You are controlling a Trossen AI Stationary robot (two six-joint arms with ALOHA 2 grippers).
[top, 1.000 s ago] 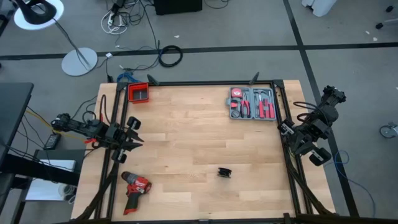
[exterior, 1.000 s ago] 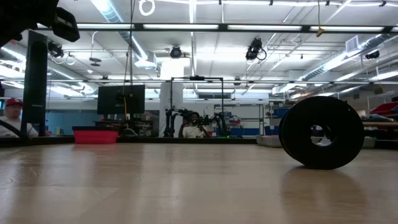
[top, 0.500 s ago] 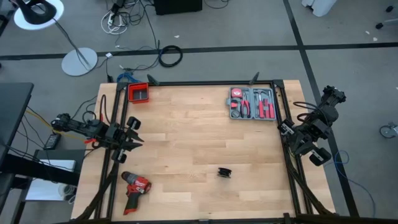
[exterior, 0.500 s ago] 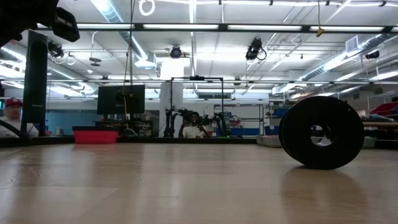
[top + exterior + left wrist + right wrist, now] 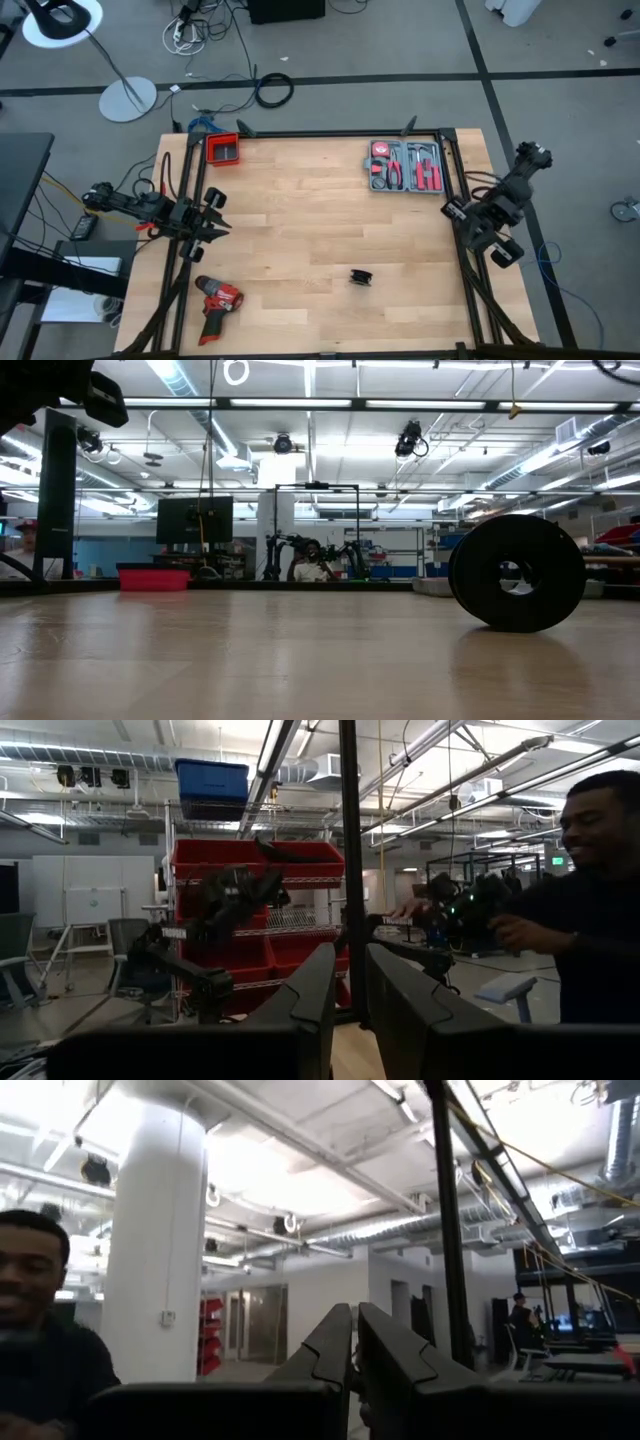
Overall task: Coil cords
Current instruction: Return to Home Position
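Observation:
The cord [image 5: 361, 277] is a small black coiled bundle lying on the wooden table, near its front edge and right of the middle. In the low view it shows as a black ring [image 5: 517, 573] standing on its rim. My left gripper [image 5: 218, 212] waits at the table's left edge, its fingers [image 5: 318, 982] a narrow gap apart and holding nothing. My right gripper [image 5: 457, 212] hangs at the table's right edge, its fingers [image 5: 334, 1335] together and holding nothing. Both are far from the cord.
A red drill [image 5: 218, 300] lies at the front left. A red bin [image 5: 223, 149] stands at the far left corner and a grey tool case [image 5: 405, 167] at the far right. Black frame posts line the table's edges. A person [image 5: 590, 910] stands beyond the table.
My right arm has shifted a little toward the table's left, over its right edge. The cord has stayed where it was.

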